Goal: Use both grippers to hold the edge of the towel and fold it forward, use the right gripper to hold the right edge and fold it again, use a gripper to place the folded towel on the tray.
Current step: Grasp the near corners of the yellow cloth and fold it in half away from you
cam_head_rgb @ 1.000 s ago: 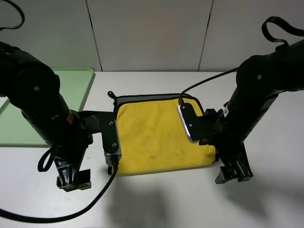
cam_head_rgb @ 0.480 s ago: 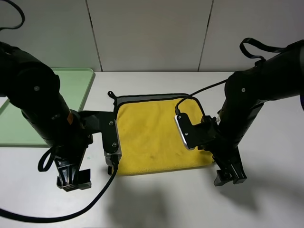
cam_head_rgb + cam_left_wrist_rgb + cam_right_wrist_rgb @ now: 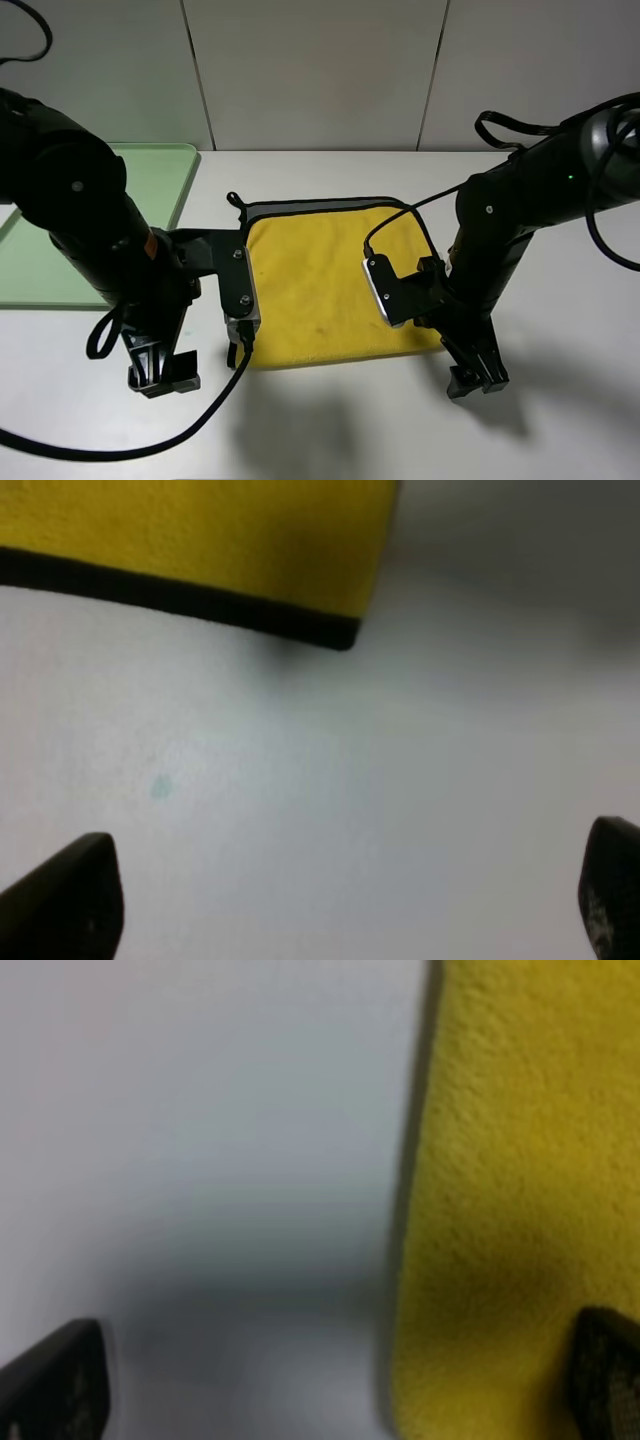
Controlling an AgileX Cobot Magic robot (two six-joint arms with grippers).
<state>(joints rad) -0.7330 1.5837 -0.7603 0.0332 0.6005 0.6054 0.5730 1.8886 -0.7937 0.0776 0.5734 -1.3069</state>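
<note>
The yellow towel (image 3: 325, 285) lies flat mid-table, with a grey strip of its reverse and a black loop (image 3: 233, 199) showing along its far edge. My left gripper (image 3: 165, 375) is low over bare table just left of the towel's near-left corner, fingers wide open; its wrist view shows that corner (image 3: 200, 540), with the black edge of the towel (image 3: 180, 598), beyond the empty gap (image 3: 340, 910). My right gripper (image 3: 478, 378) stands open at the near-right corner. In its wrist view the towel (image 3: 510, 1190) fills one side and its border runs between the spread fingertips (image 3: 50, 1380).
The pale green tray (image 3: 160, 185) sits at the far left of the table, partly hidden behind the left arm. Black cables loop from both arms, one trailing across the table's near side (image 3: 120, 452). A panelled wall closes off the back.
The right arm has lowered its gripper at the towel's near-right corner. The left arm has shifted slightly right. The towel has not moved.
</note>
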